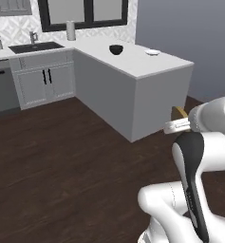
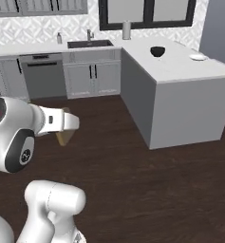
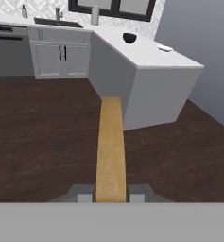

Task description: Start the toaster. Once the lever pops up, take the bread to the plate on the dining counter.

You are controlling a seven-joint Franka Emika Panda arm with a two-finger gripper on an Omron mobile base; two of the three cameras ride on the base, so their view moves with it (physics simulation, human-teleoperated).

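Note:
My gripper (image 3: 110, 197) is shut on the bread (image 3: 110, 151), a golden-tan slice seen edge-on and sticking forward from the fingers. From the base views, the bread (image 1: 180, 112) (image 2: 65, 137) hangs at the gripper (image 1: 176, 124) (image 2: 69, 124), above the dark floor and short of the dining counter (image 1: 133, 64) (image 2: 180, 71) (image 3: 146, 56). The small white plate (image 1: 152, 52) (image 2: 198, 57) (image 3: 165, 48) lies near the right-hand edge of that white top. The toaster is out of view.
A black bowl (image 1: 116, 49) (image 2: 157, 51) (image 3: 129, 38) stands on the same top, left of the plate. Behind are a wall counter with a sink (image 1: 35, 47) (image 2: 89, 43), white cabinets (image 1: 45, 83), a dishwasher (image 2: 43, 76) and a grey cylinder (image 1: 70, 30). Open wood floor (image 1: 61, 156) lies ahead.

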